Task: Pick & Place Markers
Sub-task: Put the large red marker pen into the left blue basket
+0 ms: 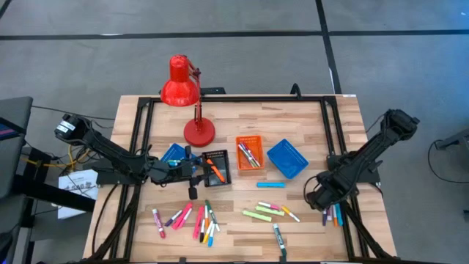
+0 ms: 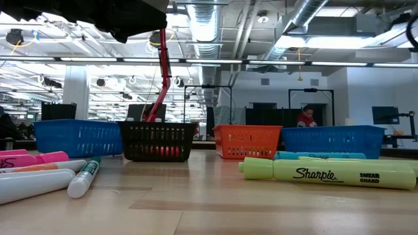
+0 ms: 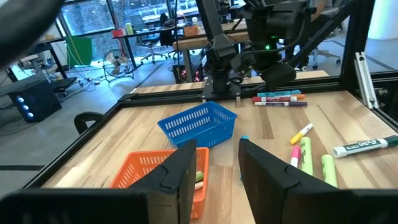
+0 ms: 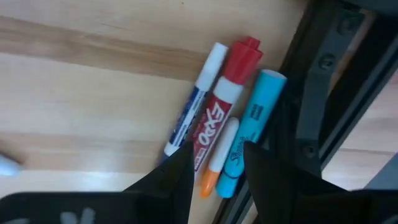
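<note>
Markers, a cluster of thin red, blue and white plastic pens at the high view's lower right, lie just beyond the right gripper, fingers narrowly parted, empty.

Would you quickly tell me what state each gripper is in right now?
Left gripper: open, holding nothing, over the black tray.
Right gripper: open, empty, above the markers by the table's right edge.

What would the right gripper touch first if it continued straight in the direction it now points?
Probably the small cluster of markers by the table's right edge: the right gripper points down at them, fingers apart, with the red-capped Expo marker and an orange-tipped one in the gap. Depth is unclear.
</note>
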`<action>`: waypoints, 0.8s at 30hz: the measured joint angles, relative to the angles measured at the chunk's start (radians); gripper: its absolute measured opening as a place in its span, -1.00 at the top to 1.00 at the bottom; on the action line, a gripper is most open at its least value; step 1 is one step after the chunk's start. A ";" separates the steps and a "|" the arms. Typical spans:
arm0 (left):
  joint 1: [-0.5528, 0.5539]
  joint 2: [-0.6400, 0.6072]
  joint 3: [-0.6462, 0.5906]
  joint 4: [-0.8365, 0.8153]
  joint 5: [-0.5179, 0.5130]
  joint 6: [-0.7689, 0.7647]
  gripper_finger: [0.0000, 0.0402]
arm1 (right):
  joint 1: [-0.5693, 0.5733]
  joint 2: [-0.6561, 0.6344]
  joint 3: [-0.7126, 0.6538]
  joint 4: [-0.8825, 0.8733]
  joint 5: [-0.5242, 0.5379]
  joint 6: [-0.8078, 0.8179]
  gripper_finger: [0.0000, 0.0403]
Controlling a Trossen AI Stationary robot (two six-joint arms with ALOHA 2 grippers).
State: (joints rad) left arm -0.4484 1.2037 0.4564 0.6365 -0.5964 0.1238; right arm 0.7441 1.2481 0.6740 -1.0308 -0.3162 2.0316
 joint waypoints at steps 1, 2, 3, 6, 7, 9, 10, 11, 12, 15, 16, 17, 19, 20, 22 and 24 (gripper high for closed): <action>0.000 0.000 0.000 0.000 0.000 0.000 0.41 | 0.009 -0.001 -0.006 0.003 0.000 0.014 0.36; 0.000 0.000 0.000 0.000 0.000 0.000 0.41 | 0.017 -0.001 -0.013 0.004 0.000 0.030 0.36; 0.000 0.000 0.000 0.000 0.000 0.000 0.41 | 0.026 -0.001 -0.024 0.013 0.000 0.040 0.36; 0.000 0.000 0.000 0.000 0.000 -0.001 0.41 | 0.044 -0.001 -0.075 0.096 0.000 0.048 0.36; 0.000 0.000 0.000 0.000 0.000 -0.001 0.41 | 0.047 -0.001 -0.097 0.135 0.000 0.048 0.36; 0.000 0.000 0.000 0.000 0.000 -0.001 0.41 | 0.048 -0.001 -0.143 0.220 0.001 0.058 0.36; 0.000 0.000 0.000 0.000 0.000 -0.001 0.41 | 0.047 -0.002 -0.161 0.246 -0.004 0.064 0.36; 0.000 0.000 0.000 0.000 0.000 -0.001 0.41 | 0.045 -0.004 -0.179 0.272 -0.007 0.067 0.37; 0.000 0.000 0.000 0.000 0.000 -0.001 0.41 | 0.045 -0.005 -0.193 0.282 -0.006 0.067 0.37; 0.000 0.000 0.000 0.000 0.000 -0.001 0.41 | 0.045 -0.003 -0.216 0.286 0.011 0.041 0.41; 0.000 0.000 0.000 0.000 0.000 -0.001 0.41 | 0.046 -0.004 -0.216 0.288 0.023 0.022 0.43; 0.000 0.000 0.000 0.001 -0.001 -0.001 0.41 | 0.046 -0.003 -0.216 0.294 0.034 0.009 0.46; 0.000 0.000 0.000 0.001 -0.001 -0.001 0.41 | 0.041 -0.003 -0.216 0.311 0.042 0.006 0.54; 0.000 0.000 0.000 0.001 -0.001 -0.001 0.41 | 0.039 -0.003 -0.217 0.318 0.043 0.006 0.59; 0.000 0.000 0.000 0.001 -0.001 0.000 0.41 | 0.035 -0.002 -0.214 0.318 0.044 0.002 0.67; 0.000 0.000 0.000 0.002 -0.001 0.002 0.41 | 0.031 -0.001 -0.207 0.316 0.049 -0.018 0.72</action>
State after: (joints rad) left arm -0.4488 1.2037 0.4564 0.6386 -0.5972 0.1256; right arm 0.7751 1.2466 0.4665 -0.7145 -0.2671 2.0134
